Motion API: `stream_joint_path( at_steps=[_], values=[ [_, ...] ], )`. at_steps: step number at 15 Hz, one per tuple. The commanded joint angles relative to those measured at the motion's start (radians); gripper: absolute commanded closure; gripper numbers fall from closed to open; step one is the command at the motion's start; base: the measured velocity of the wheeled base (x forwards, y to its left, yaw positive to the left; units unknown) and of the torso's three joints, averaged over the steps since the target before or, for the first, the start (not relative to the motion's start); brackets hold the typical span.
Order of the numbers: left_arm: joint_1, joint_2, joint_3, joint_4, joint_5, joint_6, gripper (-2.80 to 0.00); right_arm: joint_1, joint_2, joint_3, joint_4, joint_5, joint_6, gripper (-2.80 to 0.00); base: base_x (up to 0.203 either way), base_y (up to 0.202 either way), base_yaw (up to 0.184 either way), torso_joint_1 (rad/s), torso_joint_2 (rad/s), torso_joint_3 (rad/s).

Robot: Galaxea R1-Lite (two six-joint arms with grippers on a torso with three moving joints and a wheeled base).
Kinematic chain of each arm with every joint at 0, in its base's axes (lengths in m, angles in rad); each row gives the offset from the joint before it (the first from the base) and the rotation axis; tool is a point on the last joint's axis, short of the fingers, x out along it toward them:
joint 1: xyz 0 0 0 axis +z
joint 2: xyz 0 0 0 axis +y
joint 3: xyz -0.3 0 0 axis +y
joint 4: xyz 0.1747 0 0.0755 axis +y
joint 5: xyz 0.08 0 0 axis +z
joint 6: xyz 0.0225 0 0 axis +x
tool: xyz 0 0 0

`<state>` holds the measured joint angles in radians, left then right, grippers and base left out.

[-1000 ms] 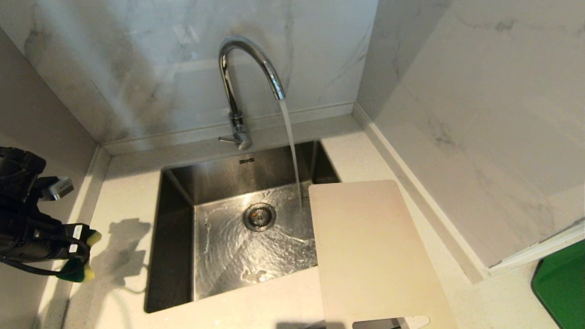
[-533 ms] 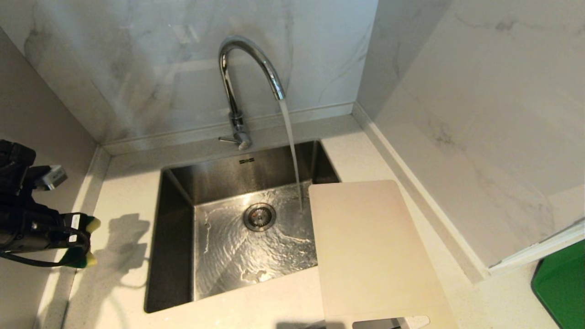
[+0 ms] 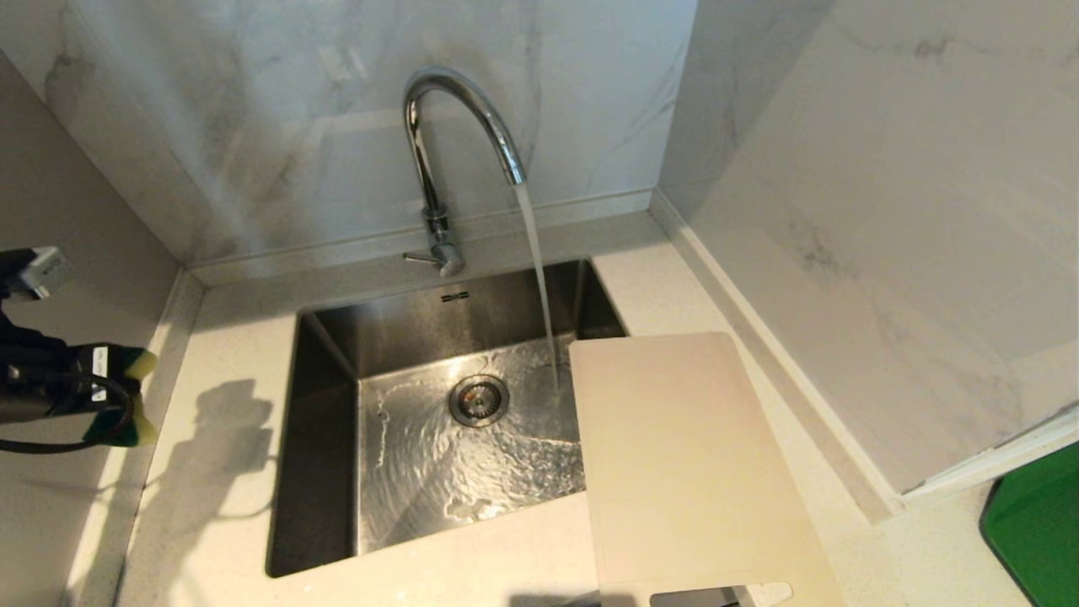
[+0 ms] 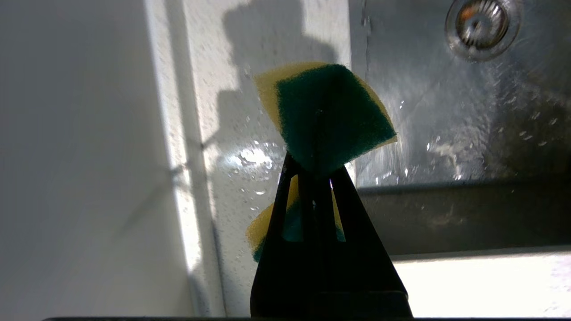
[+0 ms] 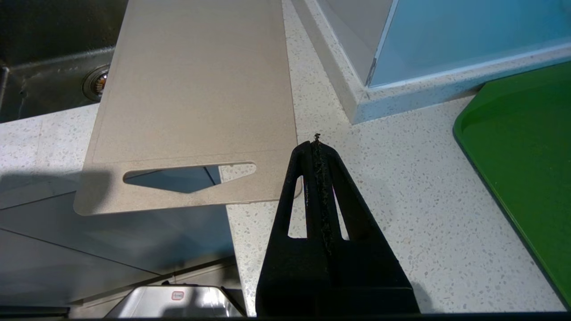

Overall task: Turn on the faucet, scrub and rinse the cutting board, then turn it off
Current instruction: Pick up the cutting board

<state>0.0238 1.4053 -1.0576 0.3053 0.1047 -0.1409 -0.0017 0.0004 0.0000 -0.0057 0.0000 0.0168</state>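
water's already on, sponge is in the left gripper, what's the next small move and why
Probably swing the left gripper, shut on the sponge, across the sink to the board. The faucet is running, but the sponge hangs over the left counter, well apart from the unscrubbed board.

The head camera looked steeply down on the stainless steel sink [image 3: 337, 472]. The left wrist camera peered close past a pinched green-and-yellow sponge [image 4: 328, 116] toward that sink's round metal drain [image 4: 482, 24], which the right wrist view [image 5: 96, 82] shared beyond the cream-white plastic cutting board [image 5: 196, 89].
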Motion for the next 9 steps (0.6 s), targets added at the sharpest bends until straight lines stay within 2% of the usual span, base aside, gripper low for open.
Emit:
stream_joint_path(
  at_steps=[1,5,9],
  values=[
    [0.001,-0.051,-0.071,0.04,0.0,0.001,0.0,0.0,0.0,0.001,0.0,0.0,0.0,0.0,0.0,0.0,0.0,0.0,0.0,0.0],
    [0.012,-0.104,-0.13,0.051,0.0,0.003,0.0,0.0,0.0,0.0,0.0,0.0,0.0,0.0,0.0,0.0,0.0,0.0,0.0,0.0],
    [0.036,-0.151,-0.142,0.039,-0.009,0.015,0.0,0.0,0.0,0.0,0.0,0.0,0.0,0.0,0.0,0.0,0.0,0.0,0.0,0.0]
  ],
)
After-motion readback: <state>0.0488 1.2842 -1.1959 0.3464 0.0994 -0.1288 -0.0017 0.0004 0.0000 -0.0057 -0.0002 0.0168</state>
